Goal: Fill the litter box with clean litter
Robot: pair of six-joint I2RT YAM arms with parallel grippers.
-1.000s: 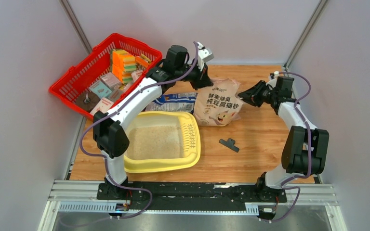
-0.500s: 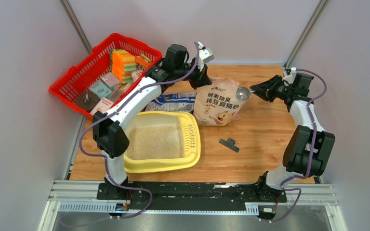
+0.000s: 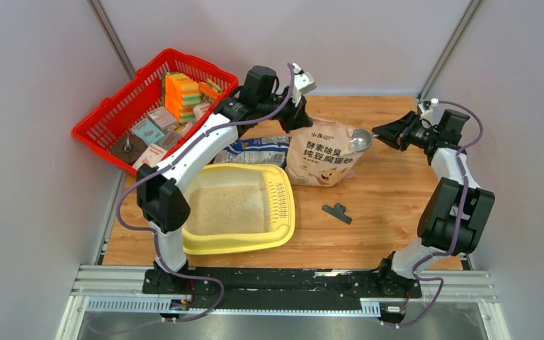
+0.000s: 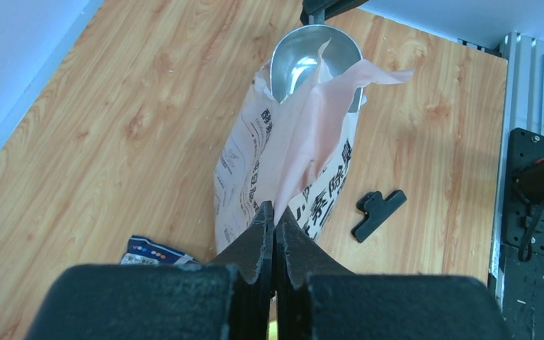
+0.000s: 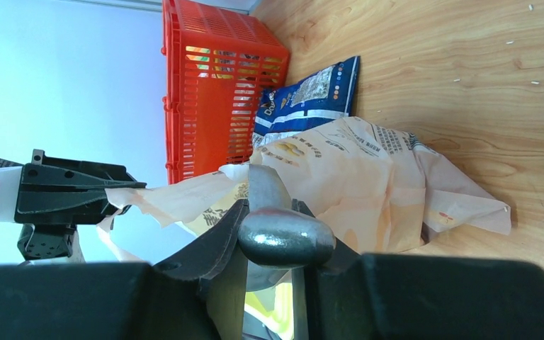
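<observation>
The left gripper [image 4: 275,216], clamped on the bag's [image 3: 324,161] top edge, holds its mouth open to the scoop [image 3: 360,139] gripped by the right gripper [image 3: 389,134], bowl pointing left into it; the litter box [image 3: 287,219], holding litter [image 3: 227,209], lies near-left of the bag.

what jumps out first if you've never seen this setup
The tan bag stands mid-table at the back, its top edge pinched by the left claw while the right claw holds a metal scoop at its mouth. Nearer, to its left, sits a yellow litter box holding sand-like litter; a red basket is far left.
</observation>
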